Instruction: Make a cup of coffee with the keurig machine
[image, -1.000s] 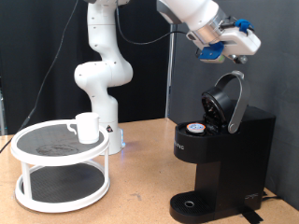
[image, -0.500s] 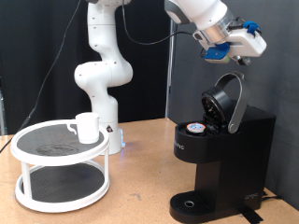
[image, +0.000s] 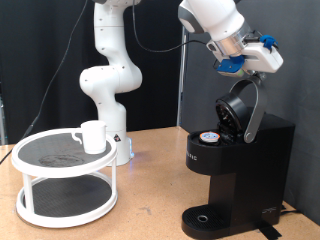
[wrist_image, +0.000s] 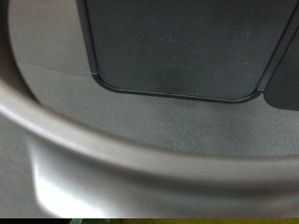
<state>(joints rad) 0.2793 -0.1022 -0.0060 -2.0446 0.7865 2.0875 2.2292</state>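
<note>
The black keurig machine (image: 235, 170) stands at the exterior view's right with its hinged lid (image: 243, 108) raised. A small pod (image: 208, 139) with a printed top sits in the open chamber. My gripper (image: 247, 66) hangs just above the upper edge of the raised lid, very close to it. The wrist view is filled by the lid's grey curved surface (wrist_image: 149, 159) and a dark panel (wrist_image: 177, 47); no fingers show there. The white cup (image: 93, 136) stands on the top shelf of a round white rack (image: 66, 168) at the exterior view's left, far from the gripper.
The arm's white base (image: 108, 75) rises behind the rack. The machine's round drip base (image: 205, 217) has nothing on it. A dark curtain hangs behind the wooden table (image: 150, 215).
The gripper has come down and shifted slightly right, closing in on the top edge of the raised lid. The lid, pod and cup have not moved.
</note>
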